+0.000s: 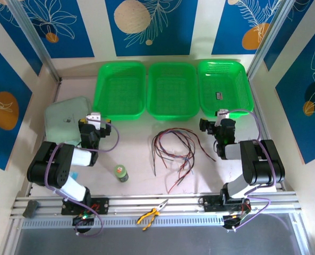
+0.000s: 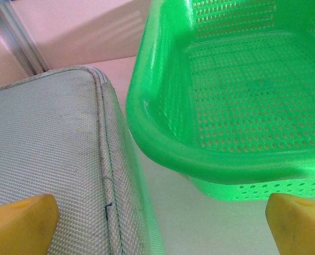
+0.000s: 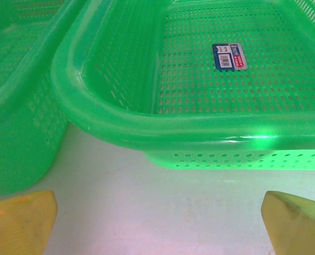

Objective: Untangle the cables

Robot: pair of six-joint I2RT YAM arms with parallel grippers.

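Note:
The cables (image 1: 174,151) lie in a loose tangle of thin black, dark red and purple wires on the table's middle, between the two arms. My left gripper (image 1: 97,120) sits well to their left, near a grey pouch, and my right gripper (image 1: 220,117) to their right, by the right basket. In the left wrist view the left gripper (image 2: 160,228) is open, its yellow fingertips (image 2: 20,223) far apart over bare table and the pouch's edge. The right gripper (image 3: 157,223) is open too, yellow fingertips (image 3: 298,223) wide, bare table between them.
Three green baskets (image 1: 120,109) (image 1: 172,111) (image 1: 225,107) line the back; the right one (image 3: 146,127) holds a small label (image 3: 230,56). A grey mesh pouch (image 2: 40,149) lies at left. A small green jar (image 1: 121,172) stands near the cables. Yellow-handled pliers (image 1: 152,214) rest on the front rail.

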